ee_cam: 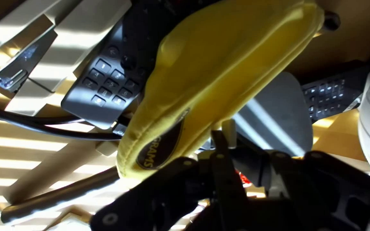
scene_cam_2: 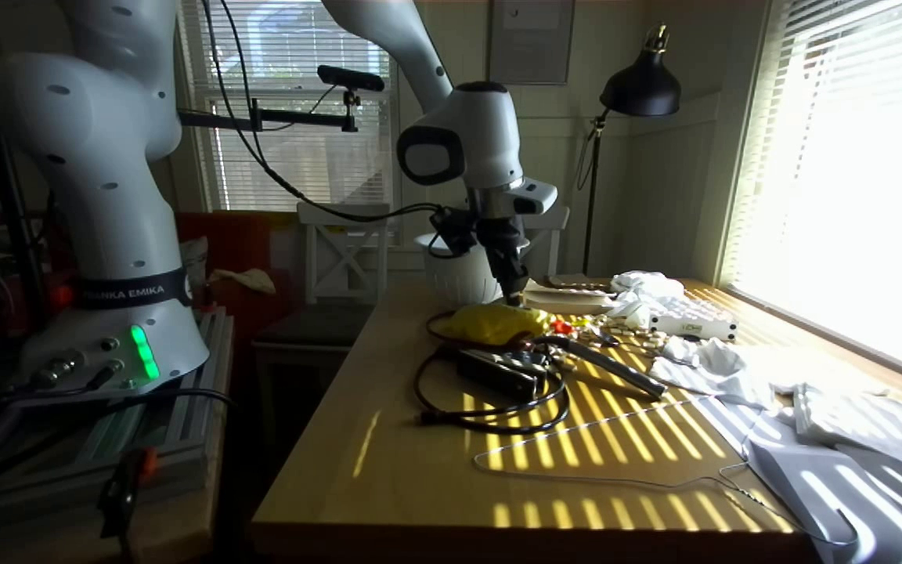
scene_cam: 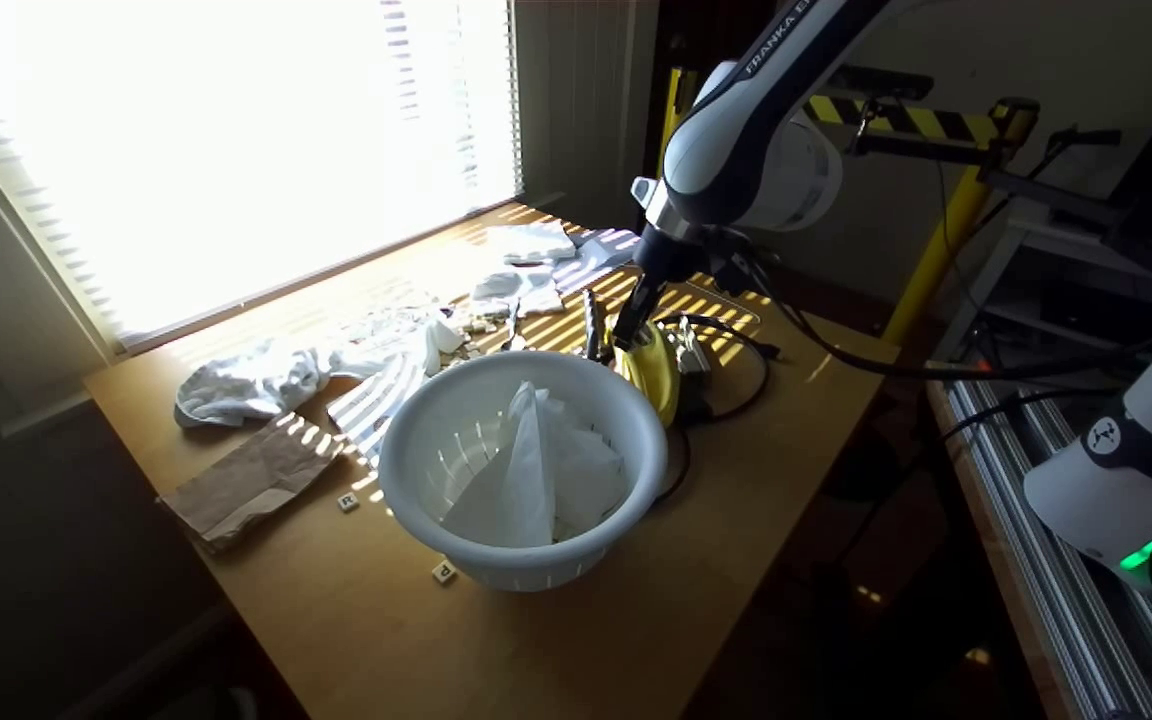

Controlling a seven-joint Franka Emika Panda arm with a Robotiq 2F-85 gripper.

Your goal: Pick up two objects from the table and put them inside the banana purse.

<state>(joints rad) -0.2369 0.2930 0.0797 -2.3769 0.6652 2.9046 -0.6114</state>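
location of banana purse (ee_cam: 210, 86): on table (scene_cam_2: 388, 478), long axis diagonal in wrist view, long edge just beside fingers (ee_cam: 221, 150). fingers: together at pale block (ee_cam: 229, 134), grip on it indeterminable. likely next: shift across axis, over purse.

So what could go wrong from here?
Missed drop: the end effector appears to pinch a small pale block right by the edge of the banana purse, so releasing there might drop it beside, not inside. I can't tell whether the purse's mouth is open.
Purse shift: it looks like soft fabric, so a push could crumple or slide it.
Cable drag: the black cable runs up to the purse, so moving either may tug the other.
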